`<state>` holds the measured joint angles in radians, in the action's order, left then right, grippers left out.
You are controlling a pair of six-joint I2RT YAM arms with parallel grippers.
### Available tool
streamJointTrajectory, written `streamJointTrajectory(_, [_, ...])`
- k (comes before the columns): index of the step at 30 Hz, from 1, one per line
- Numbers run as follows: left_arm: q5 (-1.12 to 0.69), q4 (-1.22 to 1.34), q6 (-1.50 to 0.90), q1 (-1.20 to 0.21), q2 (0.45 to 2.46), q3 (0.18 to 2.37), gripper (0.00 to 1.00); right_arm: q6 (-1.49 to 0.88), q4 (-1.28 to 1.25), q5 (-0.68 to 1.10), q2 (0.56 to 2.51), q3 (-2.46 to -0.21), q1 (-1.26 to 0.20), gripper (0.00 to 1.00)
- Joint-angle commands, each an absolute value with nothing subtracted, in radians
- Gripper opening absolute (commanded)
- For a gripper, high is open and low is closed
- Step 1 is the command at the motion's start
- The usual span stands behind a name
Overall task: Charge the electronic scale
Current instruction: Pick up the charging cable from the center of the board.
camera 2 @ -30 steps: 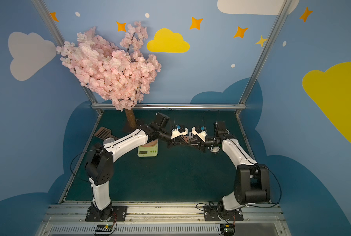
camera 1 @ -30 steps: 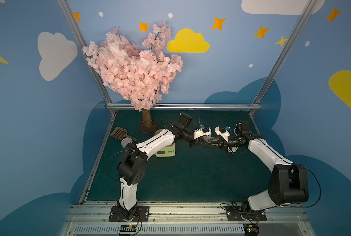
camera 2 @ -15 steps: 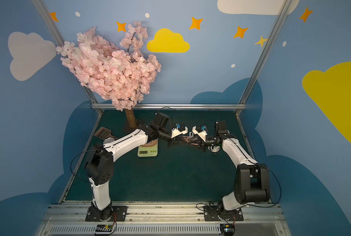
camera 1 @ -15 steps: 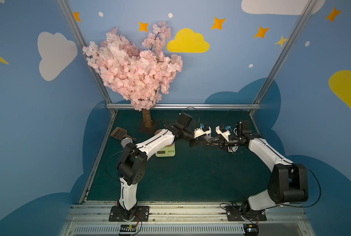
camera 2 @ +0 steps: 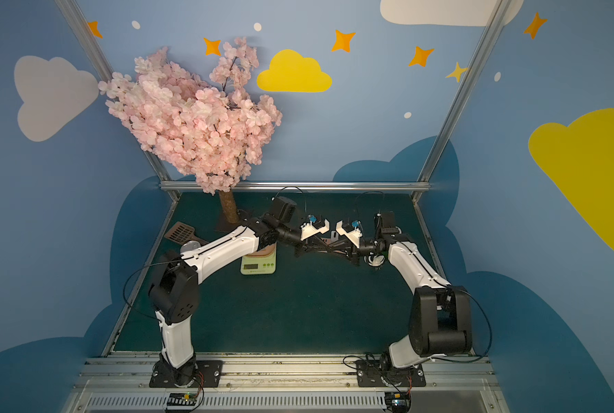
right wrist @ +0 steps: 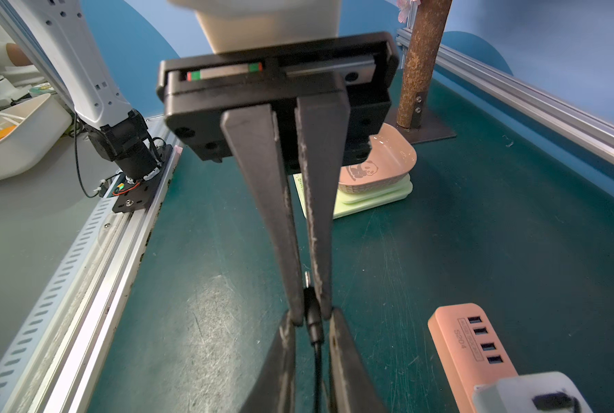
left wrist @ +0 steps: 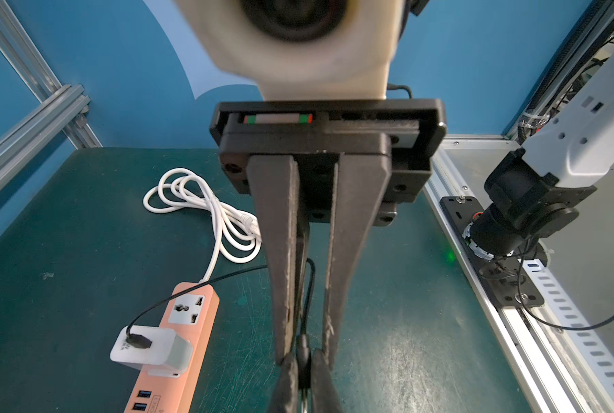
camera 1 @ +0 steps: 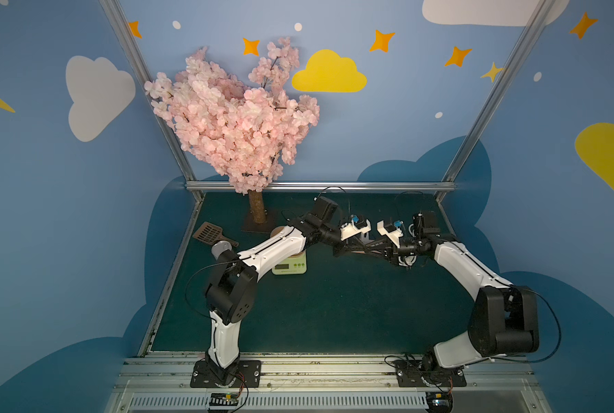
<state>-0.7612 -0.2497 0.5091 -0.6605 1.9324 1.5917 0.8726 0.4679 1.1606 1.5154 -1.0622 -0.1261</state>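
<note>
Our left arm (camera 1: 273,250) and right arm (camera 1: 466,264) both reach inward over the table, forearms low, wrists nearly level. The grippers meet tip to tip. Our left gripper (right wrist: 310,311) is clamped on a black cable (right wrist: 314,332). Our right gripper (left wrist: 305,352) straddles the same cable with narrow jaws; we cannot tell whether it grips.

Robot lab cell — painted sky walls (camera 1: 405,143)

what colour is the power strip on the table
Salmon-orange; the power strip shows best in the left wrist view, with a white charger block plugged in.
</note>
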Motion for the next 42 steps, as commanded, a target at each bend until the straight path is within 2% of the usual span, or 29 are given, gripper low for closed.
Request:
streamJointTrajectory(1, [-0.77, -0.245, 0.514, -0.663, 1.928, 1.61, 0.09, 0.872, 0.476, 1.18, 1.514, -1.077, -0.121, 0.12])
streamJointTrajectory(6, [-0.764, -0.243, 0.515, -0.663, 1.918, 1.6, 0.09, 0.867, 0.468, 1.171, 1.499, -1.065, -0.116, 0.26])
streamJointTrajectory(9, [-0.759, -0.243, 0.514, -0.663, 1.913, 1.598, 0.09, 0.867, 0.463, 1.17, 1.491, -1.057, -0.112, 0.27])
streamJointTrajectory(15, [-0.754, -0.245, 0.518, -0.661, 1.908, 1.593, 0.09, 0.87, 0.468, 1.165, 1.485, -1.056, -0.103, 0.25])
streamJointTrajectory(28, [-0.768, -0.224, 0.502, -0.66, 1.908, 1.594, 0.09, 0.878, 0.471, 1.198, 1.496, -1.064, -0.1, 0.08])
streamJointTrajectory(32, [-0.773, -0.214, 0.49, -0.66, 1.908, 1.589, 0.15, 0.865, 0.453, 1.207, 1.496, -1.059, -0.101, 0.03])
streamJointTrajectory(34, [-0.777, -0.204, 0.486, -0.659, 1.904, 1.582, 0.16, 0.861, 0.45, 1.215, 1.497, -1.059, -0.101, 0.03])
streamJointTrajectory(39, [-0.778, -0.203, 0.484, -0.66, 1.904, 1.582, 0.13, 0.861, 0.45, 1.23, 1.496, -1.058, -0.1, 0.12])
streamJointTrajectory(42, [-0.783, -0.204, 0.48, -0.66, 1.905, 1.583, 0.11, 0.859, 0.447, 1.224, 1.497, -1.057, -0.103, 0.13])
